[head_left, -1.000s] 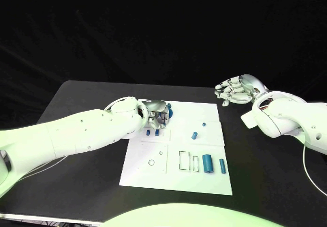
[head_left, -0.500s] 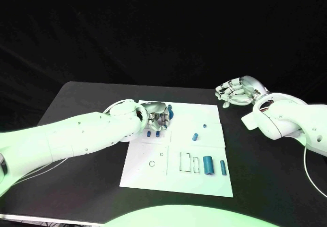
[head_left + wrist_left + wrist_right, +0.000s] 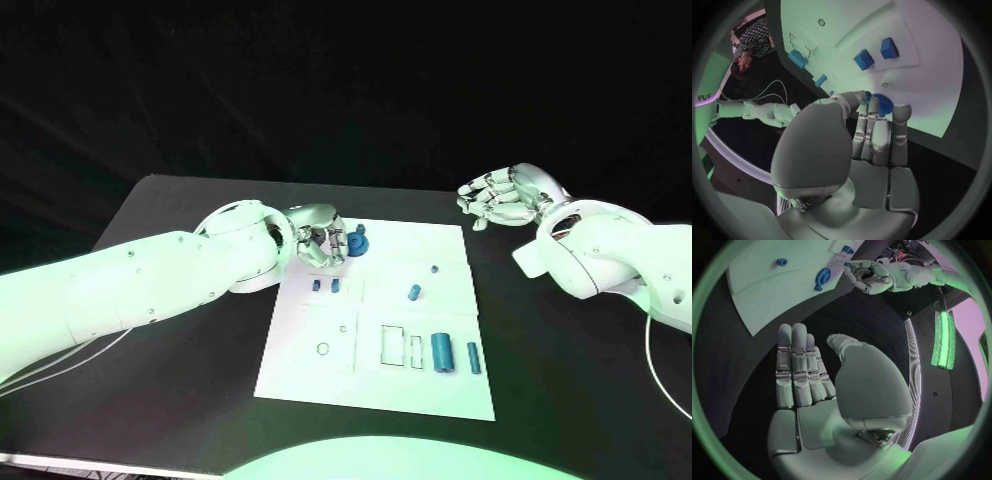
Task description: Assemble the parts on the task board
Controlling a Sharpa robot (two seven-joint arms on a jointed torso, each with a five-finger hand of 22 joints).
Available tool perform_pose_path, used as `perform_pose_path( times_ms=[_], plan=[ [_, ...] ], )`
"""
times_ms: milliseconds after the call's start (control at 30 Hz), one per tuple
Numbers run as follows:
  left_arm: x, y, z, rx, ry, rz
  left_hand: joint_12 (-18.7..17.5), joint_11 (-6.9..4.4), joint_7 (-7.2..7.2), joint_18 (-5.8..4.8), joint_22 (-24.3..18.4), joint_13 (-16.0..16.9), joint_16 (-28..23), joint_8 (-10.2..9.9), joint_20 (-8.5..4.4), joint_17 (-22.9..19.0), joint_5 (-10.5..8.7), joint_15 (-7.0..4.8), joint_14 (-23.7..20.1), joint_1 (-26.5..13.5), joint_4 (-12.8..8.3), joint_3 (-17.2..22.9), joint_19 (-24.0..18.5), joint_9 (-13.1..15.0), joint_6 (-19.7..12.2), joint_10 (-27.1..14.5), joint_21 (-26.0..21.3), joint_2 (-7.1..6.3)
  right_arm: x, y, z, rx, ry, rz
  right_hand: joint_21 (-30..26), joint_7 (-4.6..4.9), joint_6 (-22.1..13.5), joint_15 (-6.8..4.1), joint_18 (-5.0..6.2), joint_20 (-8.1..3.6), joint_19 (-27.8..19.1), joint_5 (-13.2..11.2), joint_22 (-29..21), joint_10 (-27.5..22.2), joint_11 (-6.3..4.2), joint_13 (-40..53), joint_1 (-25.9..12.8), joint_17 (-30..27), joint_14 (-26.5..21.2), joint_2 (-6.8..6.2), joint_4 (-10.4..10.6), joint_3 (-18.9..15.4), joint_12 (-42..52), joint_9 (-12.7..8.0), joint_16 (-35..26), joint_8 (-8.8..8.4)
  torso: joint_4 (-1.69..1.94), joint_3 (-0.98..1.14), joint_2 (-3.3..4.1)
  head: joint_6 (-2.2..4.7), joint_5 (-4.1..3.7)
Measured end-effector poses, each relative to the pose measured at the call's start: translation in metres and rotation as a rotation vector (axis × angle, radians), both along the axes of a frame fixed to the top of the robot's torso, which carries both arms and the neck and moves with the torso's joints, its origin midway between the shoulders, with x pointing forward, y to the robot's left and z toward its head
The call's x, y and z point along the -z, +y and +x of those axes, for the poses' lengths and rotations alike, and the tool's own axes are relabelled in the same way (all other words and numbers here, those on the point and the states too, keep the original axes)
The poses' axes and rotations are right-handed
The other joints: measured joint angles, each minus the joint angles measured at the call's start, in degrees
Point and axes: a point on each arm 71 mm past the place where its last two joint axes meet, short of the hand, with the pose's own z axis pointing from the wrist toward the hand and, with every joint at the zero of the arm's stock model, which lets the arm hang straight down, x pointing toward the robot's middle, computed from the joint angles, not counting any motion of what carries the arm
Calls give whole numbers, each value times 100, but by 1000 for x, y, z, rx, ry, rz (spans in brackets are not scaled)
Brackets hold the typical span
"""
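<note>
The white task board [image 3: 433,310] lies mid-table. A round blue part [image 3: 356,241] sits on its far left corner, just beyond the fingertips [image 3: 879,115] of my left hand [image 3: 320,240], which holds nothing; its fingers are curled beside the part [image 3: 883,104]. Two small blue cubes [image 3: 325,285] stand in the board close to that hand. A small peg [image 3: 433,266] and a short blue piece [image 3: 413,291] sit mid-board. Blue cylinders [image 3: 441,352] lie near the front right. My right hand [image 3: 498,195] hovers, empty with fingers extended [image 3: 798,370], over the black table right of the board.
A rectangular outline [image 3: 391,340] and a small ring mark [image 3: 322,348] are drawn on the board's front half. Black table [image 3: 173,220] surrounds the board on all sides. From the right wrist view the left hand [image 3: 873,275] appears beside the round part [image 3: 823,276].
My left hand has drawn back and to the left off the round blue part, which now lies uncovered on the board's far left corner. The right hand has stayed in place.
</note>
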Motion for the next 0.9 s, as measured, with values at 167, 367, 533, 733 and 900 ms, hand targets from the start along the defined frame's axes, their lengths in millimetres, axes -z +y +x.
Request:
perform_pose_path(
  times_ms=[167, 367, 533, 733, 900],
  plan=[
    [0, 10, 1, -17, 14, 2, -28, 0, 0, 0, -24, -5, 0, -22, 0, -36, 0, 0, 0, 0, -15, -15, 0, 0, 0, 0, 0, 0, 0, 0, 0, 1, 0, 0, -27, -1, -1, 0, 0, 0, 0, 0, -10, 0, 0, -11, 0, 0, 0, 0, 0, 0, 0, 0, -31, 0, 0, -7, 3, 5, 1],
    [2, 15, 2, -22, 29, 12, -37, 0, 0, 0, -52, -5, 0, -50, 0, -58, 0, 0, 0, -23, -15, -15, 0, 0, 0, 0, 0, -23, 0, -1, 0, 2, -1, 0, -27, 12, 13, 0, 0, 0, 0, 0, -11, 6, 6, -12, 0, 5, 0, 0, -16, 16, 0, 0, -34, 0, 0, -13, 8, 9, -1],
    [4, 17, 4, -25, 37, 23, -37, 0, 0, 0, -58, -7, 0, -50, 0, -63, -1, 0, 0, -23, -15, -15, 0, 2, 0, -1, 0, -24, 0, 0, 0, 1, -2, 0, -27, 13, 14, 0, 0, 0, 0, 0, -17, 6, 7, -20, 0, 5, 0, 0, -16, 16, 0, 0, -34, 0, -3, -17, 12, 6, -2],
    [6, 17, 5, -22, 43, 34, -71, -20, 0, 0, -58, -12, 0, -50, 0, -63, -1, 0, 0, -23, -30, -31, 0, 10, 0, 19, 0, -24, 0, -1, 0, 2, -2, 0, -27, 12, 14, 0, 0, 0, 0, 0, -17, 7, 7, -20, 0, 4, 0, 0, -16, 16, 0, 0, -34, 0, -7, -16, 13, -6, 7],
    [9, 17, 7, -22, 44, 45, -71, -20, 0, 0, -57, -14, 0, -51, 0, -63, -2, 0, 0, -23, -30, -31, 0, 10, 0, 19, 0, -24, 0, -1, 0, 2, -2, 0, -27, 12, 14, 0, 0, 0, 0, 0, -17, 7, 7, -20, 0, 4, 0, 0, -16, 16, 0, 0, -34, 0, -9, -7, 13, -14, 12]
  ],
)
